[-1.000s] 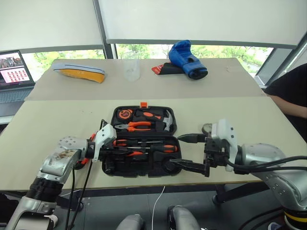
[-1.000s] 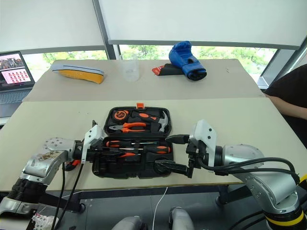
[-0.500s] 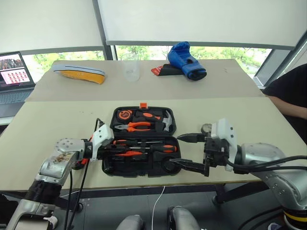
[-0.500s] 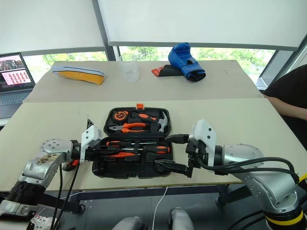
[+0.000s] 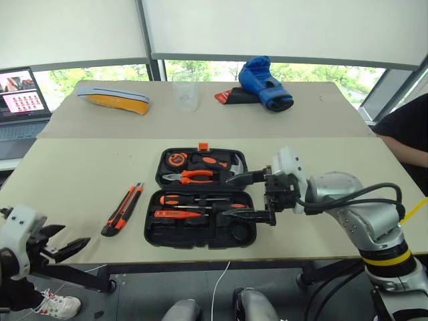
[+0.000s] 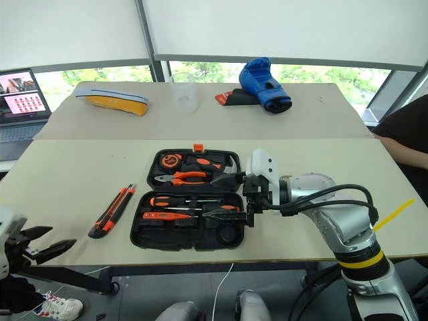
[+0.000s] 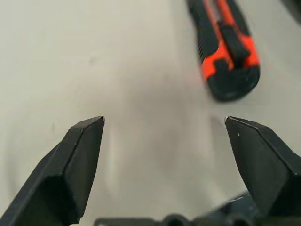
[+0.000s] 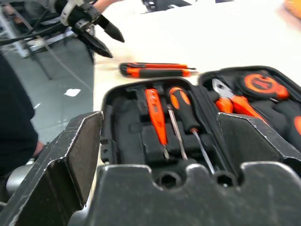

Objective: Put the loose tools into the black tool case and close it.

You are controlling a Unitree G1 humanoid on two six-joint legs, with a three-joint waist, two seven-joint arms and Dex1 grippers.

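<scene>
The black tool case (image 5: pixel 152 231) lies open in the middle of the near table. Its front half holds an orange-and-black screwdriver (image 5: pixel 200 200) and a slim orange screwdriver (image 5: pixel 175 214). An orange-black utility knife (image 5: pixel 124 208) lies on the table left of the case, also seen in the left wrist view (image 7: pixel 225 52). My left gripper (image 5: pixel 63 239) hangs open and empty past the table's near left edge. My right gripper (image 5: pixel 229 197) is open and empty over the case's right part, pointing left across it.
The case's far half holds pliers (image 5: pixel 194 176), a hammer (image 5: pixel 231 170) and a tape measure (image 5: pixel 176 159). On the far table are a blue boxing glove (image 5: pixel 264 73), a clear cup (image 5: pixel 186 95), a yellow-grey object (image 5: pixel 112 99) and a laptop (image 5: pixel 20 93). A person (image 5: pixel 404 127) sits at right.
My left gripper has opened and pulled back to the left, off the case's left end and past the table edge. The utility knife now shows. My right gripper has moved slightly left over the case.
</scene>
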